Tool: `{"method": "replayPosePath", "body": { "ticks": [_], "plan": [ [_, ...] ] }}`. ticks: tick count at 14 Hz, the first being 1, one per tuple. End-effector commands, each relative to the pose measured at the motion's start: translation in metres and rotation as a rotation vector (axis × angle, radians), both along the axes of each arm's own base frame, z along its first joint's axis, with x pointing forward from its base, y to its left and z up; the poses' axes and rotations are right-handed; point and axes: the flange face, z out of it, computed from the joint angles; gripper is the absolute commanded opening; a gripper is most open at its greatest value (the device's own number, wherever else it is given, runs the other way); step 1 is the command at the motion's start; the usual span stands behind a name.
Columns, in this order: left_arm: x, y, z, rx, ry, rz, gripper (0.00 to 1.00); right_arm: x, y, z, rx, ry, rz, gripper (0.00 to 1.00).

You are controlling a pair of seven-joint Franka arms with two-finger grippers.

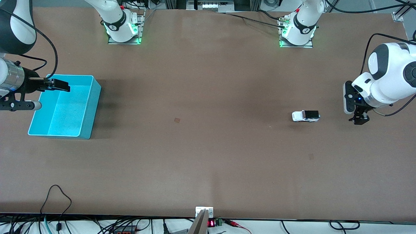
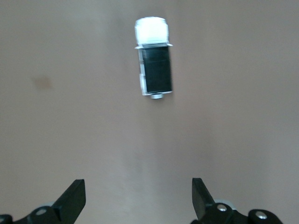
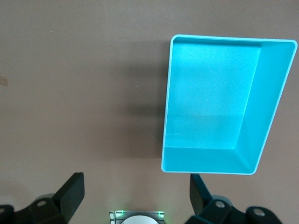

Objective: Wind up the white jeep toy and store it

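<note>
The tiny white jeep toy with a black ribbed roof (image 1: 305, 116) sits on the brown worktop (image 1: 208, 156), at 9 o'clock from the left gripper (image 1: 358, 121). Jaws are spread wide. The jeep should be pinched gently by its sides. The right gripper (image 3: 135, 196), jaws spread, waits above the empty teal plastic bin (image 1: 94, 97).

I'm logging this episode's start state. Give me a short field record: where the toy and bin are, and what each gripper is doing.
toy: white jeep toy on the table, toward the left arm's end, untouched
bin: teal bin at the right arm's end, nothing in it
left gripper: open, beside the jeep, holding nothing
right gripper: open, near the bin's rim
stage: winding not yet begun
</note>
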Motion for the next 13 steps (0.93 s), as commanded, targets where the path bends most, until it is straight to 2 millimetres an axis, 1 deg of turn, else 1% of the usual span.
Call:
{"method": "replayPosePath", "body": {
  "ticks": [1, 4, 5, 8, 11, 13],
  "plan": [
    [0.021, -0.02, 0.027, -0.087, -0.036, 0.023, 1.0, -0.001, 0.0, 0.006, 0.012, 0.004, 0.009, 1.0],
    [0.028, -0.031, 0.043, -0.136, -0.069, 0.039, 1.0, -0.001, -0.001, 0.005, 0.012, 0.006, 0.009, 1.0],
    [0.029, -0.041, 0.045, -0.137, -0.071, 0.034, 1.0, -0.001, -0.001, 0.005, 0.012, 0.006, 0.009, 1.0],
    [0.033, -0.062, 0.054, -0.14, -0.09, 0.133, 1.0, -0.001, 0.0, 0.006, 0.012, 0.004, 0.009, 1.0],
    [0.036, -0.068, 0.064, -0.146, -0.103, 0.319, 1.0, -0.001, 0.0, 0.006, 0.012, 0.004, 0.009, 1.0],
    [0.039, -0.077, 0.078, -0.159, -0.09, 0.467, 1.0, -0.001, -0.001, 0.006, 0.012, 0.004, 0.008, 1.0]
  ]
}}
